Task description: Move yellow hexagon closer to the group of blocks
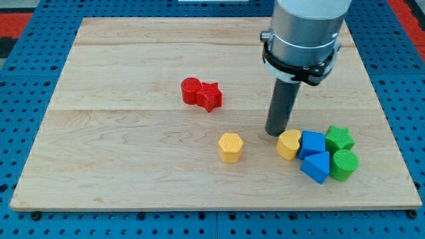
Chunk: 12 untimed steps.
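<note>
The yellow hexagon lies alone on the wooden board, below the board's middle. To its right a group of blocks sits close together: a yellow heart-like block, a blue cube, a blue triangle block, a green star and a green cylinder. My tip rests on the board just above and left of the yellow heart-like block, to the right of and a little above the yellow hexagon. A gap of bare board separates the hexagon from the group.
A red cylinder and a red star touch each other above and left of the hexagon. Blue pegboard surrounds the board. The arm's grey body hangs over the board's upper right.
</note>
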Each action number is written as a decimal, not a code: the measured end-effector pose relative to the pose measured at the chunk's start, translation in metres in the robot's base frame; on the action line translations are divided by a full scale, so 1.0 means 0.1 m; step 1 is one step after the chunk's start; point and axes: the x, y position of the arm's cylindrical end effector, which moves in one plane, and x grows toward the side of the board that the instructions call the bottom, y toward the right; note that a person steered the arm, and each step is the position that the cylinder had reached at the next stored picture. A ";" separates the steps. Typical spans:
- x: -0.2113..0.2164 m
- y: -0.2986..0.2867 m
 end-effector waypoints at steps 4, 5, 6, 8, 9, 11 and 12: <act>0.28 -0.80; 0.45 -0.61; 0.58 -0.51; 0.73 -0.47; 0.71 -0.52; 0.62 -0.52; 0.61 -0.36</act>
